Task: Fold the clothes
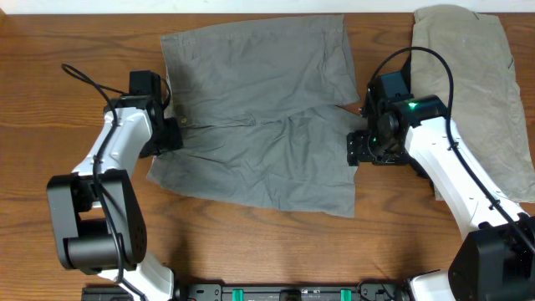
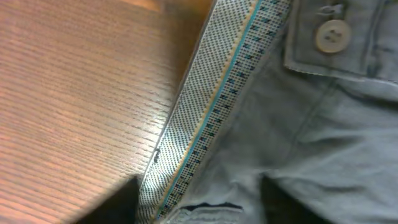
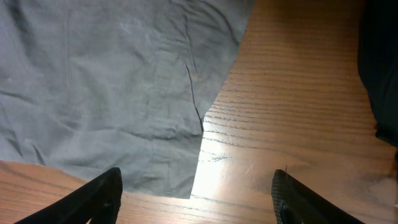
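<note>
Down at the left gripper [image 2: 199, 186], only the dark tips of its fingers [image 2: 118, 205] show, cut off by the bottom edge of the wrist view. They stand well apart, one on each side of the waistband edge, with a small fold of cloth rising between them. From overhead this gripper is mostly hidden under its own arm, at the left edge of the shorts [image 1: 259, 117].

The right gripper [image 3: 196, 177] is spread wide. Both tips are clipped by the frame and nothing is held between them. It hangs over bare table [image 1: 251, 251], just off the corner of a leg hem. A dark shape [image 3: 379, 62] runs down the right edge of that view, too cropped to tell what it is.

The shorts lie flat in the middle of the table, waistband to the left and leg openings to the right. They are mid-grey and wrinkled, with a crease line running across the middle. Their far edge reaches close to the top of the overhead view. Close up, the turned-out lining [image 2: 205, 118] is pale and speckled with a teal stripe, and a pale button [image 2: 333, 35] sits beside it, slightly blurred.

A khaki garment [image 1: 476, 92] lies at the far right, partly covered by the right arm.
</note>
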`<state>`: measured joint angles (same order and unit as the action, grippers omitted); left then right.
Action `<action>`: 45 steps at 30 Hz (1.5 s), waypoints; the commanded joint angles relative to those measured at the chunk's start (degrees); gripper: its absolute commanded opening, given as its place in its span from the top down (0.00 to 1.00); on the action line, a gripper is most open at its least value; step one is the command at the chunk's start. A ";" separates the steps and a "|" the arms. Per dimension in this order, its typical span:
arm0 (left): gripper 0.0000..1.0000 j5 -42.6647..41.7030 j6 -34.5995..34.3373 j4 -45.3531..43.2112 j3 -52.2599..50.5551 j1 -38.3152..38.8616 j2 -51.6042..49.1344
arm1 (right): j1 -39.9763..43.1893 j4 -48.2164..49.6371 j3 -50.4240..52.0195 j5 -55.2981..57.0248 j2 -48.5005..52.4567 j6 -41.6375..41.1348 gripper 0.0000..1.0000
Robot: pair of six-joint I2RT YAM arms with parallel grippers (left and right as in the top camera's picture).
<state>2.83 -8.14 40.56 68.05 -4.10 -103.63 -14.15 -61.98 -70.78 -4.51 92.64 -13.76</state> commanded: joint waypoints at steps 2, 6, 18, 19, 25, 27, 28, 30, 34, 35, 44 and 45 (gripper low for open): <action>0.20 1.75 -1.66 1.84 0.39 -0.35 -0.20 | -0.24 -0.44 -0.98 -0.55 0.15 0.74 0.25; 0.20 1.75 -2.34 6.84 1.84 -0.35 3.10 | -1.22 -1.25 -0.98 -1.79 0.15 0.74 0.27; 0.20 1.38 -8.52 14.56 -1.57 -0.59 15.43 | -12.94 -0.63 2.14 1.97 0.15 -6.23 0.22; 0.20 0.87 -8.52 13.79 -2.27 -0.59 15.10 | -13.73 0.20 3.08 1.95 0.15 -6.97 0.21; 0.20 0.66 -13.03 10.45 -6.73 -0.61 13.84 | -16.37 3.04 9.70 1.07 0.15 -10.64 0.21; 0.20 0.66 -14.56 9.94 -7.63 -0.61 13.84 | -16.85 3.98 11.45 1.05 0.15 -11.56 0.21; 0.20 0.68 -15.61 9.60 -8.11 -0.61 13.84 | -16.92 4.63 12.15 1.07 0.15 -11.58 0.21; 0.20 0.66 -18.78 8.31 -9.31 -0.61 13.84 | -16.90 6.34 13.46 1.31 0.15 -12.59 0.21; 0.20 0.72 -24.37 3.61 -13.51 -0.61 13.84 | -16.87 10.64 16.04 1.40 0.15 -15.04 0.22; 0.20 0.83 -25.81 2.34 -14.71 -0.61 13.84 | -16.90 11.15 16.52 1.68 0.15 -16.20 0.23; 0.22 6.25 -44.57 -7.69 -24.85 -0.61 13.84 | -16.87 10.86 17.97 10.82 0.15 -34.67 0.36; 0.22 7.32 -46.53 -8.28 -25.46 -0.61 13.84 | -16.87 10.88 17.97 11.10 0.15 -36.20 0.36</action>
<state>5.34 -44.99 33.10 44.01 -4.40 -89.58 -30.61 -51.11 -53.12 2.22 92.64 -41.17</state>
